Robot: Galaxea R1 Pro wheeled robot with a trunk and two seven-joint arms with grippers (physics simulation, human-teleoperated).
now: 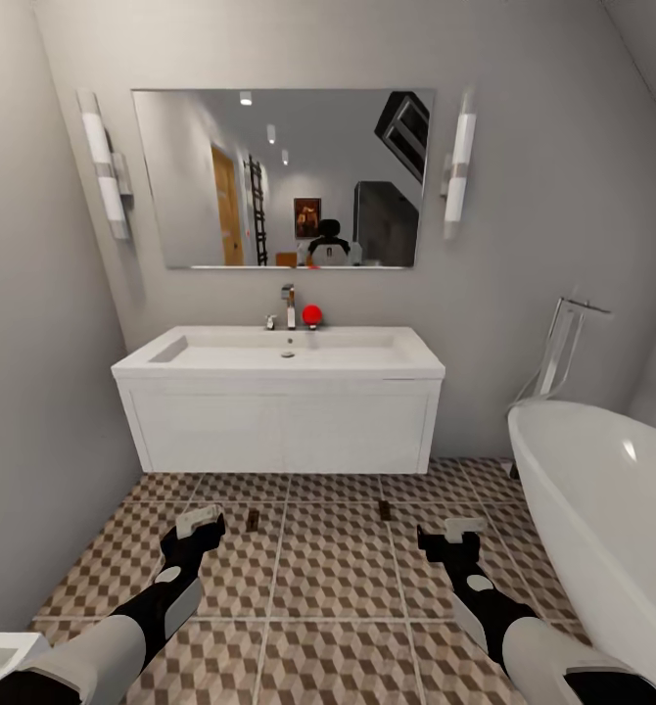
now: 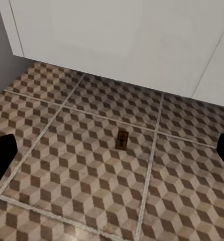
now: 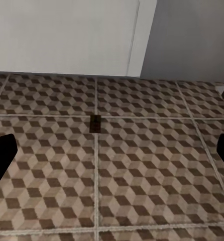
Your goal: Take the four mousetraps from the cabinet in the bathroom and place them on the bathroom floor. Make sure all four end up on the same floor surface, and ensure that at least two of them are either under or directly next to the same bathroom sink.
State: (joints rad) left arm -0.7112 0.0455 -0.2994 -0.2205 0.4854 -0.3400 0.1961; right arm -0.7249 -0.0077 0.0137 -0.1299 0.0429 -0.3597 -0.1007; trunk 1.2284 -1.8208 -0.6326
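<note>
Meanwhile, at the vanity:
Setting: a white vanity unit [image 1: 279, 426] with a basin, a chrome tap [image 1: 289, 305] and a small red ball [image 1: 311, 314] stands under a wide mirror [image 1: 284, 176], flanked by two wall lights; a white bathtub [image 1: 602, 509] curves in at the right.
Bathroom floor: the cube-patterned tiles [image 1: 338, 578] spread from the vanity towards the camera.
Mousetraps: two lie flat on the tiles in front of the vanity, well apart from each other. One mousetrap [image 1: 254, 520] sits left of centre, the other mousetrap [image 1: 384, 509] right of centre. Left wrist view shows the first [image 2: 122, 140] just beside a grout line; right wrist view shows the second [image 3: 95, 123] on a grout crossing.
Left gripper [image 1: 203, 518]: raised over the tiles, near the left trap, fingers spread and holding nothing; its dark fingertips [image 2: 1, 158] frame the wrist view's edges.
Right gripper [image 1: 452, 534]: poised above the tiles near the right trap, fingers likewise apart and empty.
</note>
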